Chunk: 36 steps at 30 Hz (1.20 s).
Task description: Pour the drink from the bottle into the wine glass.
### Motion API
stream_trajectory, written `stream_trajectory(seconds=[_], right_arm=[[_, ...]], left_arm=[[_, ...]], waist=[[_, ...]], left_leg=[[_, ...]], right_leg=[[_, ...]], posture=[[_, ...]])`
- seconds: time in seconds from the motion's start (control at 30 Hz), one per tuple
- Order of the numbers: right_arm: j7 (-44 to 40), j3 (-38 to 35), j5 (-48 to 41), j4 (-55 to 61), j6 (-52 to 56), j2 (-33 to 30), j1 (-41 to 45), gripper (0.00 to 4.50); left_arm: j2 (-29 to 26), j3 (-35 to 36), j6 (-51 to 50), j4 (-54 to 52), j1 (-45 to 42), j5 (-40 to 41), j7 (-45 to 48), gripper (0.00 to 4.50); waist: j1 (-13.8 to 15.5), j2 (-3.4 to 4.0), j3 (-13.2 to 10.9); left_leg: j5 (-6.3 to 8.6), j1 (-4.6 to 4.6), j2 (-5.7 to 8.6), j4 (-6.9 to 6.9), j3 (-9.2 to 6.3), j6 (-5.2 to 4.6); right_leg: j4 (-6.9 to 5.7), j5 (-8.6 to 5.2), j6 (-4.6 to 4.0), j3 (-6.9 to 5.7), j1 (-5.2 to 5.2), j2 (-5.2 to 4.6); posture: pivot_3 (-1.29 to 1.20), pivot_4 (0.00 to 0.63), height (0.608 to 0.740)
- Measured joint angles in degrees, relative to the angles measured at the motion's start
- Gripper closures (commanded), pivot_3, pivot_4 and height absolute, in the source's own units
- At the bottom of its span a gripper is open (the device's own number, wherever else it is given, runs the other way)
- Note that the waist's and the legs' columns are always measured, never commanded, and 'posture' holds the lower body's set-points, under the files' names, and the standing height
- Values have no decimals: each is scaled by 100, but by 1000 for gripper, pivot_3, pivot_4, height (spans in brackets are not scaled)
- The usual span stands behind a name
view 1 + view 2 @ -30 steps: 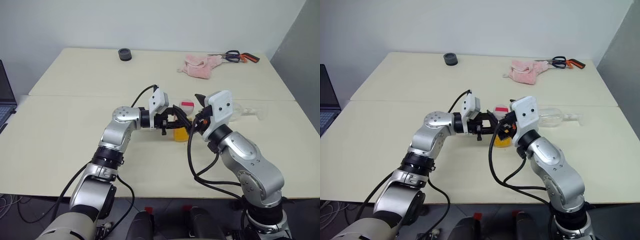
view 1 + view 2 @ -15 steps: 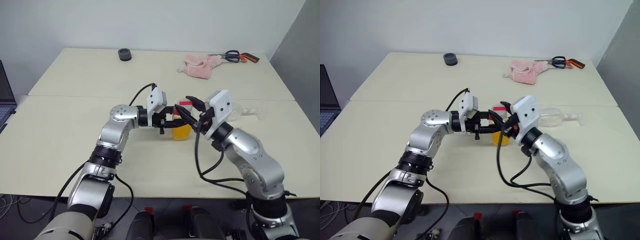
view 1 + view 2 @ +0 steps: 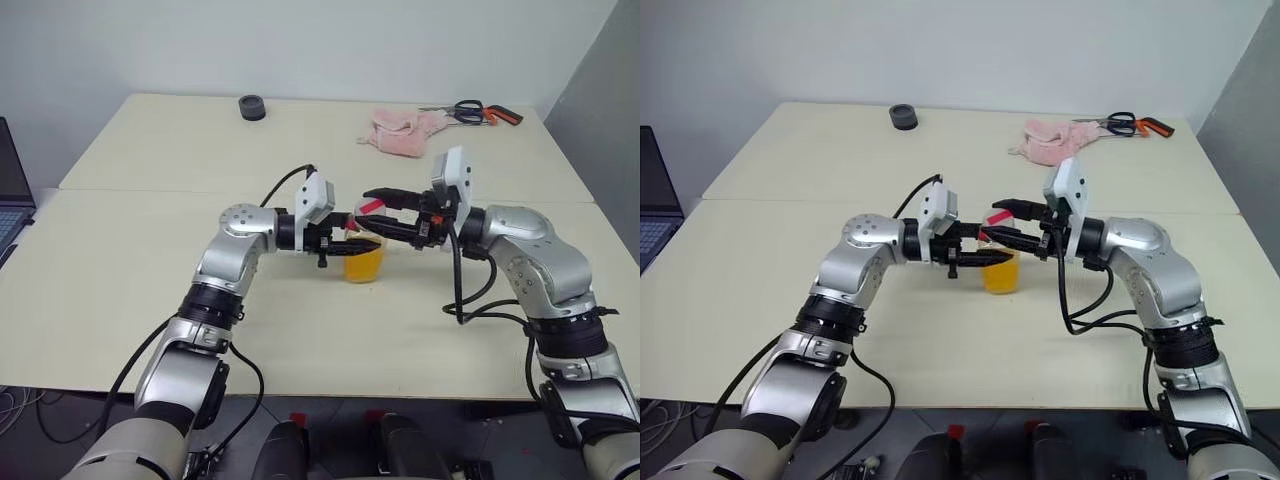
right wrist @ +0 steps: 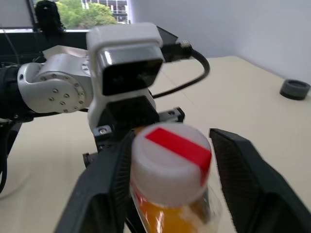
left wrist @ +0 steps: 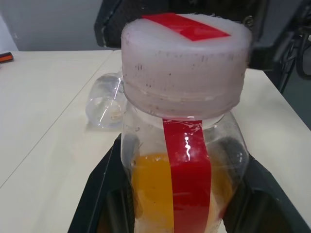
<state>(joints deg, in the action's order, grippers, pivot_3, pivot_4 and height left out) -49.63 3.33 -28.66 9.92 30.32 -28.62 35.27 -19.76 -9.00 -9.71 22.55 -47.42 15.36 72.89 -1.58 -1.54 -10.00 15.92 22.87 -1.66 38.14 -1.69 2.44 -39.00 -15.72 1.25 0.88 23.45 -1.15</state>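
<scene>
Clear plastic bottle (image 5: 182,160), white cap (image 4: 170,162) with red strip, part-filled with orange drink (image 3: 363,264); left gripper (image 3: 350,243) grasps its body, right gripper (image 3: 382,210) spread around the cap.

Silver jointed arms, white wrist camera blocks, looping black cables, black end effector (image 3: 352,243) fingers

My bottle (image 3: 363,250) stands upright mid-table, squarish clear plastic, white cap (image 4: 171,162) with a red patch on, red strip (image 5: 187,174) running down its side. The drink (image 3: 1000,272), bright opaque orange, fills its lower part. The wine glass (image 5: 108,99) lies toppled on its side at the bottle's three o'clock, clear and colourless.
</scene>
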Motion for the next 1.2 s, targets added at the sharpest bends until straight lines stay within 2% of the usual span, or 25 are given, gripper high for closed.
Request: stream_trajectory(seconds=[0.2, 0.27, 0.4, 0.57, 0.77, 1.2], right_arm=[[1403, -819, -433, 1700, 718, 226, -903, 940], [1899, -854, -424, 2298, 949, 302, -1143, 940], [3058, -389, 36, 3076, 1387, 668, -1297, 940], [4115, 256, 666, 3239, 1723, 1219, -1279, 940], [4605, 563, 1080, 3228, 1862, 1631, -1265, 940], [4744, 892, 1616, 2738, 1704, 2023, -1170, 940]], left_arm=[[0, 62, -9, -44, 20, 17, -154, 2757], [4, 61, -4, -37, 19, 11, -206, 2757], [70, 57, 31, 95, -13, -16, -278, 2757], [172, 46, 152, 338, -97, -78, -356, 2757], [220, 42, 231, 514, -202, -134, -350, 2757], [225, 42, 290, 635, -269, -179, -342, 2757]], waist=[[0, 0, 0], [-7, 0, 0], [-28, 1, 0], [-17, 0, 0], [-15, 0, 0], [-20, 1, 0]], left_leg=[[0, 0, 0, 0, -2, 0], [0, -2, 0, 0, -1, 0], [0, -7, -1, 1, -3, 0], [-1, -3, 1, 1, -1, 1], [-1, -2, 1, -1, -1, 1], [0, -3, 0, 0, -1, 0]], right_leg=[[-2, 0, 0, 1, 1, 0], [-4, 0, 0, 3, 1, 1], [-11, 0, 1, 4, 1, 6], [-6, 0, 1, 4, 1, 5], [-3, 0, 1, 3, 1, 5], [-3, 0, 1, 2, 1, 5]], posture=[[0, 150, 740], [0, 150, 740], [0, 150, 740], [0, 150, 740], [0, 150, 740], [0, 150, 740]])
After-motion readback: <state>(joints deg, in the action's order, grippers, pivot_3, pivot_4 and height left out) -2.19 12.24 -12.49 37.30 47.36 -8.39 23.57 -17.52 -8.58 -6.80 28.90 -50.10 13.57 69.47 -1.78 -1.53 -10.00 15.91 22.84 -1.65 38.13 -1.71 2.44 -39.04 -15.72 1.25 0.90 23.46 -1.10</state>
